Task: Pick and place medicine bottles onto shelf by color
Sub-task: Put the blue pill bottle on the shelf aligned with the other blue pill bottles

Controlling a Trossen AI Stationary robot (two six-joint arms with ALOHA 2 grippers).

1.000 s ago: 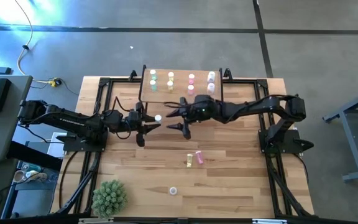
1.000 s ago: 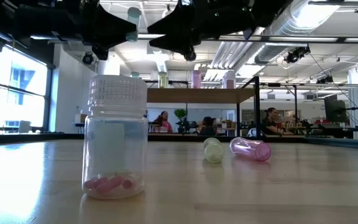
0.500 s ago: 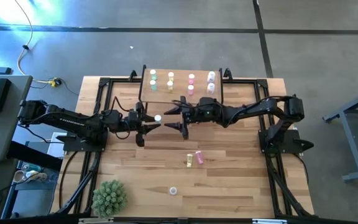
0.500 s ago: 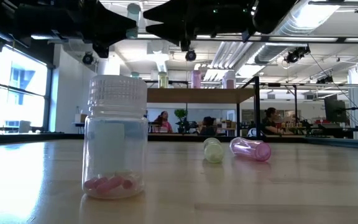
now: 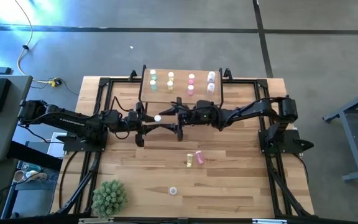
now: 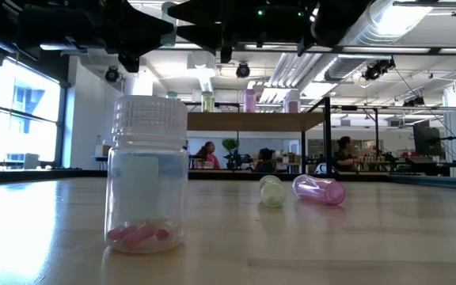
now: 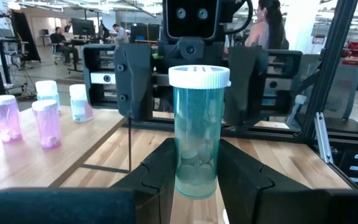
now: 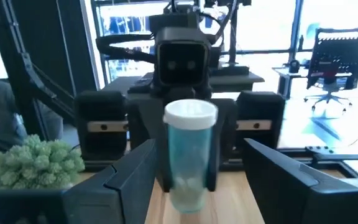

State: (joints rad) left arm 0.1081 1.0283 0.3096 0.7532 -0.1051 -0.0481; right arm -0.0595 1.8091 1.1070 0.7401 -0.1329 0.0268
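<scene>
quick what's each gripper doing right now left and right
Left gripper: jaws closed on a teal bottle, held upright above the table.
Right gripper: jaws open on either side of that bottle, not gripping it.

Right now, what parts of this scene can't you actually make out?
- High view: shelf bottles too small to see what's inside.
- High view: the green bottle in the left gripper shows only its cap.
- Low view: both grippers cut off by the top edge.

Open-plan robotics lab or workshop, exposed ceiling ducts (image 6: 386, 28), concrete floor (image 5: 166, 43), people seated at desks (image 6: 347, 154) behind, large windows (image 6: 22, 111), wooden table (image 5: 229, 186) with mounted arms
</scene>
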